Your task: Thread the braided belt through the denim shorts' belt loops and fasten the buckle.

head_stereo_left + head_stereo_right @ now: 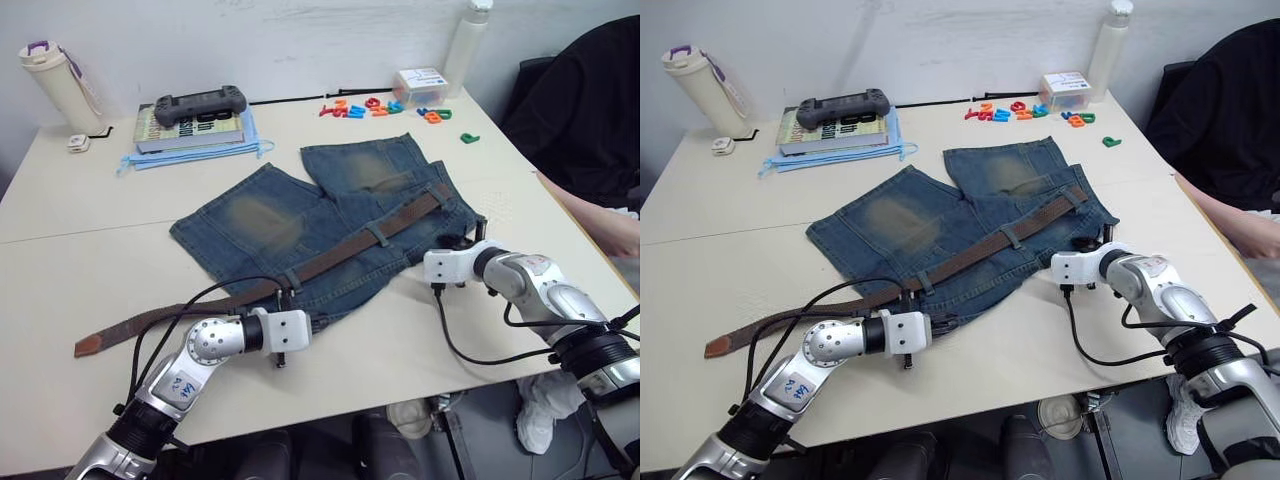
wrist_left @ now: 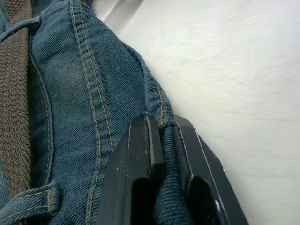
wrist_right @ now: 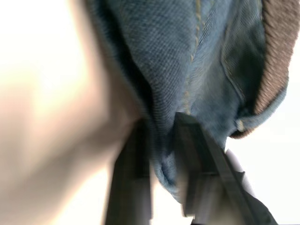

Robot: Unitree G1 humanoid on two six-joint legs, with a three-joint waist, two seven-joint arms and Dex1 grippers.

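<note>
A: While both arms sit at the near edge of the denim shorts, what step would you say this is?

B: A hold or reposition of the cloth, I'd judge. The left end effector has its two black fingers nipped onto a fold of the waistband hem, and the right end effector is pinched on denim at the other end of the waistband.

A: And the braided belt?

B: It already lies along the waistband, passing under at least two belt loops. Its tan leather end trails off the shorts onto the desk toward the robot's left. The other end lies on the denim near the right arm; I can't make out the buckle.

A: So what does the next move call for?

B: Probably bringing the two belt ends together, so one end effector must let go of the cloth and take the strap without dragging it back out of the loops.

A: Anything in the way?

B: The arms' black cables loop across the desk near the belt tail. Farther back and well clear are a game controller on a book, coloured letters, a cup and a bottle. A person's arm rests at the desk's right edge, near the right arm.
</note>
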